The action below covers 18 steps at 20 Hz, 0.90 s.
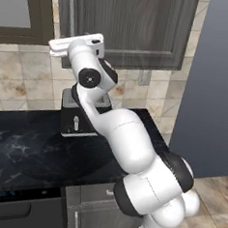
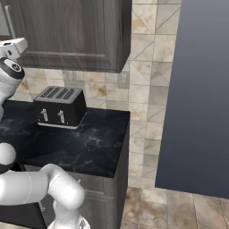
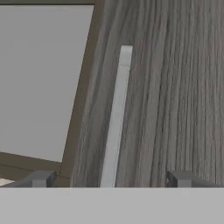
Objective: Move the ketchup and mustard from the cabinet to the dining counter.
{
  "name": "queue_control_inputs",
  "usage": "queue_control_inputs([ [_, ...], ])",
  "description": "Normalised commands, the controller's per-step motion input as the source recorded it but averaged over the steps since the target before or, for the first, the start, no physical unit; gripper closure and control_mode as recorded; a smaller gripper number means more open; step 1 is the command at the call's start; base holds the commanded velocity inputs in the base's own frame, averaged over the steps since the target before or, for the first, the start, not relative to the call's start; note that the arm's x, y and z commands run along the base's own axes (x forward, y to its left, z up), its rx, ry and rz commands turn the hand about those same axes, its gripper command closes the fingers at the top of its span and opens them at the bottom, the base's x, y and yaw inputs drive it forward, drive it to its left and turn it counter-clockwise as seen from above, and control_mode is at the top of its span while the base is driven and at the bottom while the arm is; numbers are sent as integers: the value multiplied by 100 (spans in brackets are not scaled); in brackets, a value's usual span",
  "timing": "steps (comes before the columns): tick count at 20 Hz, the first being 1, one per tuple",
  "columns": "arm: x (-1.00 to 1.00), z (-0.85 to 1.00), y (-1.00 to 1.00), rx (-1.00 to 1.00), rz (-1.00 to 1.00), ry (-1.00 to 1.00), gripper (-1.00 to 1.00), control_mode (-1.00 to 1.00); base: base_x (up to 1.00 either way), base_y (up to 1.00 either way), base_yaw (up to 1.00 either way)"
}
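Fingertips, hand view: you have the gripper (image 3: 109,179) spread, its tips either side of the handle (image 3: 116,118), not touching it.
Handle axis, hand view: long bar runs straight away from the fingers, lying between them on the cabinet (image 3: 175,87) door.
Left base view: hand raised against the closed door, above the toaster (image 1: 82,114).
Right base view: door shut; ketchup and mustard presumably inside.

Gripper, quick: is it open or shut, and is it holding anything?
Gripper: open, holding nothing. Its fingers stand wide apart on either side of the cabinet door's silver bar handle, not touching it.
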Motion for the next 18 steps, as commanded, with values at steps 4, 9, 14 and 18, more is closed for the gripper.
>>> queue_control_inputs([
  [4, 17, 0, 11, 0, 0, -2, -100, -100, 0, 0, 0],
  [9, 27, 0, 0, 0, 0, -1, -100, -100, 0, 0, 0],
  [14, 31, 0, 0, 0, 0, -1, -100, -100, 0, 0, 0],
  [18, 35, 0, 0, 0, 0, 0, -100, -100, 0, 0, 0],
])
